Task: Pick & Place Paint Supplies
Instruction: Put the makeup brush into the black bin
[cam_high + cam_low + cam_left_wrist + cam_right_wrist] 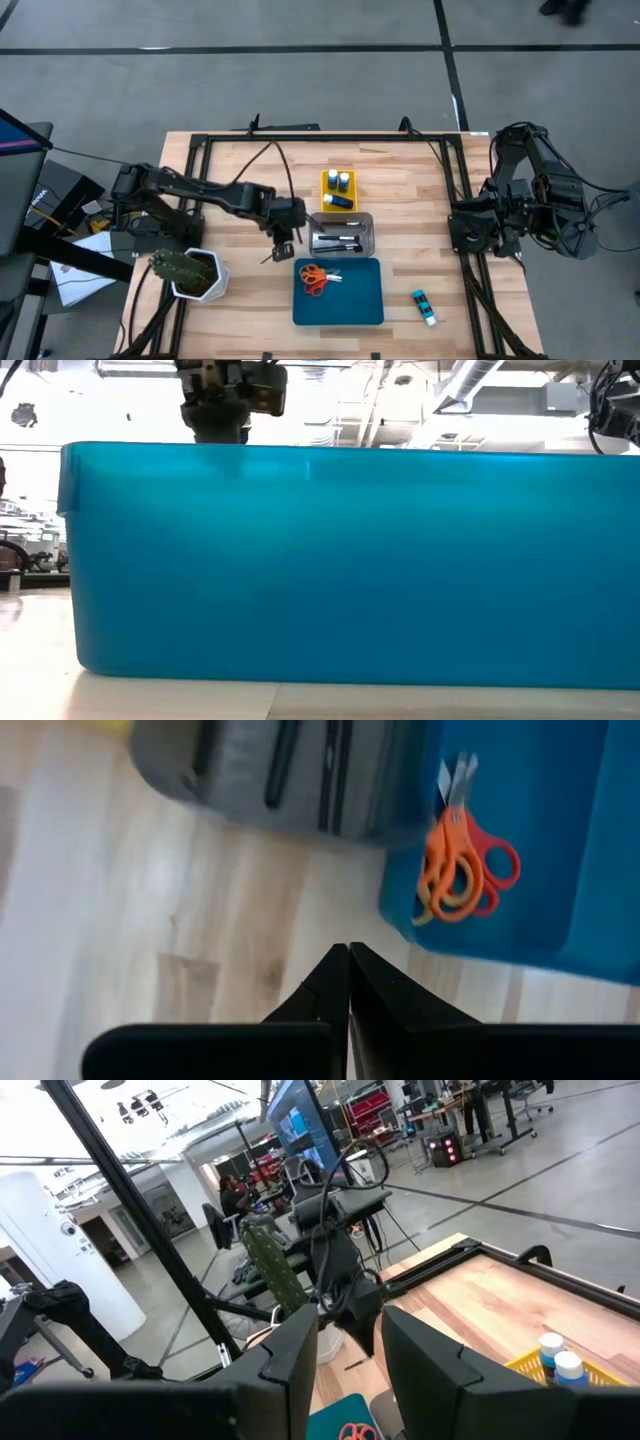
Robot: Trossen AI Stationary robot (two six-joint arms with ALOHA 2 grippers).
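Left gripper (282, 243) clenched, empty, over bare table just beside the blue tray (360, 300); orange scissors (316, 279) lie inside that tray, near the claw; one blue bottle (424, 306) lies beyond the tray's far side; right gripper (350, 1355) parted, holding nothing, well apart; low view shows mostly the tray wall (340, 560).

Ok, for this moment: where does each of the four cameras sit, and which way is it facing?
High view: overhead, straight down on the table; both arms show, left hand beside the grey tray.
Low view: table height, filled by the blue tray wall; an arm above.
Left wrist view: looks down past the shut left hand at grey tray and scissors.
Right wrist view: across the table past the parted right hand.
Shared: the scissors appear in high and left wrist views.
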